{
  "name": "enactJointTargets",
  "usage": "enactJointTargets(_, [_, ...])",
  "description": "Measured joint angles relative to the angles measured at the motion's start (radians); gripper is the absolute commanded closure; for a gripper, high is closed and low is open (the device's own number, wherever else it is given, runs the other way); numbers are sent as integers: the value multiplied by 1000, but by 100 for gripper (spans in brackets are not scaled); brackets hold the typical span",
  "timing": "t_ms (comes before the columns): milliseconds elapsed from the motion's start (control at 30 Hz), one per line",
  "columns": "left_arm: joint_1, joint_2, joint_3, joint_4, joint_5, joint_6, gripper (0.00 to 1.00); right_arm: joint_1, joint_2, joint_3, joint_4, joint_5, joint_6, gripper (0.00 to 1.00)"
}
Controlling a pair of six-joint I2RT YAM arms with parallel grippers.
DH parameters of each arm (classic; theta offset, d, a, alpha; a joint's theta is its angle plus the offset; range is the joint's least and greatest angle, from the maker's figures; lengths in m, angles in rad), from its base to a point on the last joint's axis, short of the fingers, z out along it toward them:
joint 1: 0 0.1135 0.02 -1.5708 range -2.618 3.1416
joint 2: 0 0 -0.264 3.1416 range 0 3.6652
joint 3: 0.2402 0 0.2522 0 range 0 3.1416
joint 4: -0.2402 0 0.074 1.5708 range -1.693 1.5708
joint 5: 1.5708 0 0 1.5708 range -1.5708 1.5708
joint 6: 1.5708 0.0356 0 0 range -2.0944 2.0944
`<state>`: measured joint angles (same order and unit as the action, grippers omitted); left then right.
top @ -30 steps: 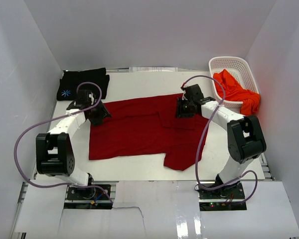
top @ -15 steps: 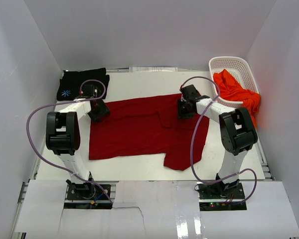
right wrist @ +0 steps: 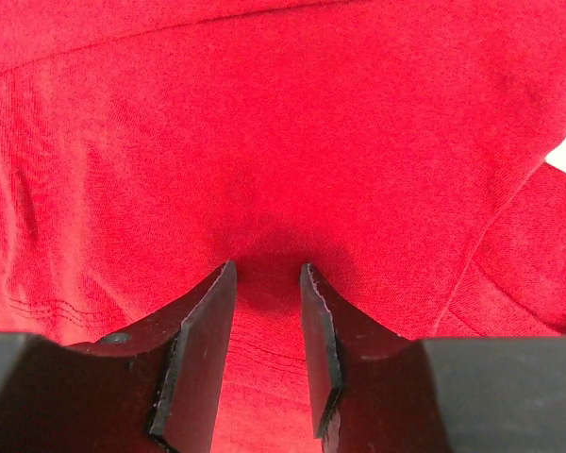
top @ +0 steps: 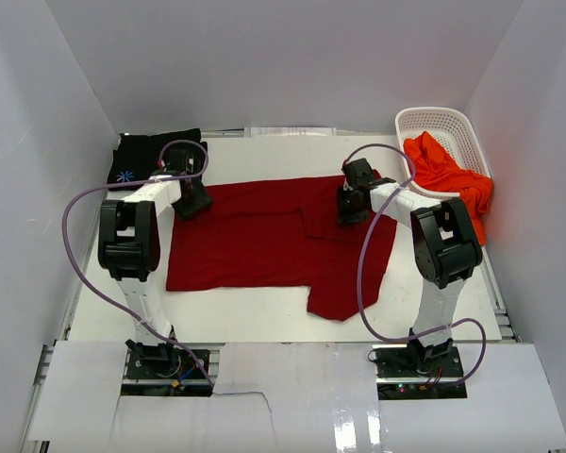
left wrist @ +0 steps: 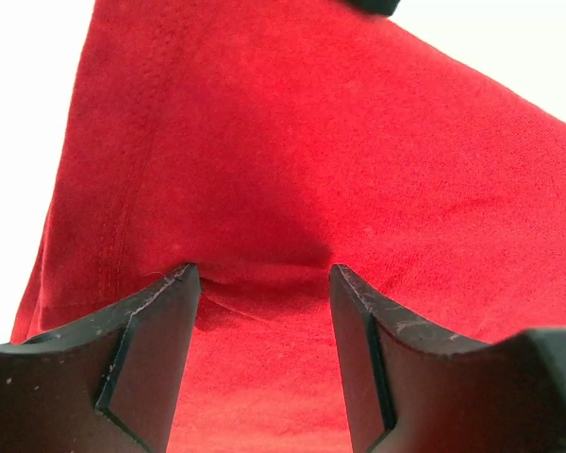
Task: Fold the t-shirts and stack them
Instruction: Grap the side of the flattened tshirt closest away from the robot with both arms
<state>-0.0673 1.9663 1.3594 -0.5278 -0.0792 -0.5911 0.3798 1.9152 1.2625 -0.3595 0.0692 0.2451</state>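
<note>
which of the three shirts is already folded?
The black shirt with the small blue print, at the table's far left corner. The dark red shirt lies spread out mid-table, and the orange shirt hangs crumpled over the basket.

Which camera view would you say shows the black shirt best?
The top view: the black shirt lies folded at the table's far left corner, its blue print visible. Neither wrist view shows more than a sliver of it; both are filled by the red shirt.
</note>
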Motion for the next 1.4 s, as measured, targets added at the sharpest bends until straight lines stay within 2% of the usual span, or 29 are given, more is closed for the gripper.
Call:
enactJointTargets(500, [-94,53,71,1,-41,-4,31,-110,39,55,-14,-17,9,59])
enactJointTargets(967, [-75,240,374,-108,-51,8,31,-123,182,283,-116,-28,3,59])
enactJointTargets(1233, [-67,231,378,-138,-40,8,30,-123,173,377,-202,-40,-1,54])
enactJointTargets(1400, [-64,117,272,-182,-25,7,30,-123,8,370,-240,-58,-7,52])
